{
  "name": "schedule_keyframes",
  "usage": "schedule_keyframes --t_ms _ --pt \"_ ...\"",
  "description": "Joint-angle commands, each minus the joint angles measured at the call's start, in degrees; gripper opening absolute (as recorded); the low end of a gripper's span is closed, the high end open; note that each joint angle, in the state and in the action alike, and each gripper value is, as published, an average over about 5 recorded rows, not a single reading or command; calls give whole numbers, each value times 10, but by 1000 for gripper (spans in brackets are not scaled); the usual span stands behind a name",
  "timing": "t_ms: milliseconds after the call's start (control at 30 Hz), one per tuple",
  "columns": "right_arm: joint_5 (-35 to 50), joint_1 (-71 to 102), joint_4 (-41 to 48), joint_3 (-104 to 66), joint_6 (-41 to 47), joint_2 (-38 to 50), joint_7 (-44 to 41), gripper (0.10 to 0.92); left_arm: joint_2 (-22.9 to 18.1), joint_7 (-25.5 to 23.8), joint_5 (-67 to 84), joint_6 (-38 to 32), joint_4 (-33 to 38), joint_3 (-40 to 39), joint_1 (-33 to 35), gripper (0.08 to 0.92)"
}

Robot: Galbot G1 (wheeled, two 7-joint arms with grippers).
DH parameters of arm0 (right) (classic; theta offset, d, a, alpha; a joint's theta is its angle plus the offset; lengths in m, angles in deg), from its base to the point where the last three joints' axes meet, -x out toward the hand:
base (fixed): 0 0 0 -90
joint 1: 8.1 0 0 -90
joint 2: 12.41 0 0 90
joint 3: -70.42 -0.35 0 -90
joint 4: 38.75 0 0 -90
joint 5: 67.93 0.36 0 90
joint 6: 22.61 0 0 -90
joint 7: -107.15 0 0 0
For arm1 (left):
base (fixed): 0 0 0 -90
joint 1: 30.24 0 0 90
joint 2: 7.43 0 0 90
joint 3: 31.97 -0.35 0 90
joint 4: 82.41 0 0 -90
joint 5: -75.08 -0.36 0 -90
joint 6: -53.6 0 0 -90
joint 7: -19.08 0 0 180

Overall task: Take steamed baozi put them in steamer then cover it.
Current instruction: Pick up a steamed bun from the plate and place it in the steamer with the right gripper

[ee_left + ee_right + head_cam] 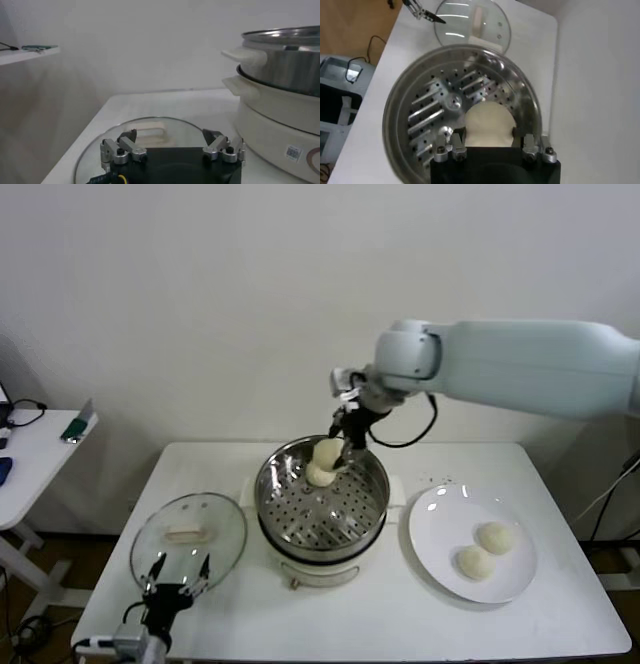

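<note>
Steamer: the large round shiny stainless-steel steamer pot (322, 509) with a perforated floor sits on its cream-white base at the middle of the white worktop (380, 614).
Right claw: the right claw (338, 452) hangs over the far rim of the steamer, its fingers (457, 145) clenched on a small smooth cream-white steamed bun (489, 125).
Bun in the pot: a second cream-white bun (320, 475) seems to lie on the perforated floor just below the held one; from the head view the two overlap, so whether they touch is unclear.
Plate: a flat round white plate (440, 529) lies on the steamer's right, close to its base, carrying two more cream-white buns (497, 537), (474, 562) side by side.
Lid: the round clear glass lid (188, 541) with a metal rim and cream-white bar handle lies flat on the worktop to the steamer's left.
Left claw: the left claw (178, 570) waits at the lid's near edge, its fingers (121, 148) spread wide and grasping nothing.
</note>
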Motion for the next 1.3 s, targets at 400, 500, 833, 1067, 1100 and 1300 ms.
schedule_keyframes --t_ms 400,500,833,1067,1100,1300 --pt "-34 108 100 -9 18 -134 29 627 -1 2 -2 -9 -2 5 4 823" --pt "-39 117 109 -10 19 -140 34 624 0 2 -2 -9 -1 5 5 823" --pt "-39 123 113 -9 21 -147 45 684 1 2 -2 -12 3 4 10 823" --pt "-52 101 93 -4 18 -124 43 817 0 2 -2 -12 7 3 10 823" --pt "-54 88 86 -1 13 -114 37 820 0 2 -2 -11 8 3 11 823" --pt "-43 -18 15 48 -45 -5 -40 823 0 2 -2 -10 10 4 11 823"
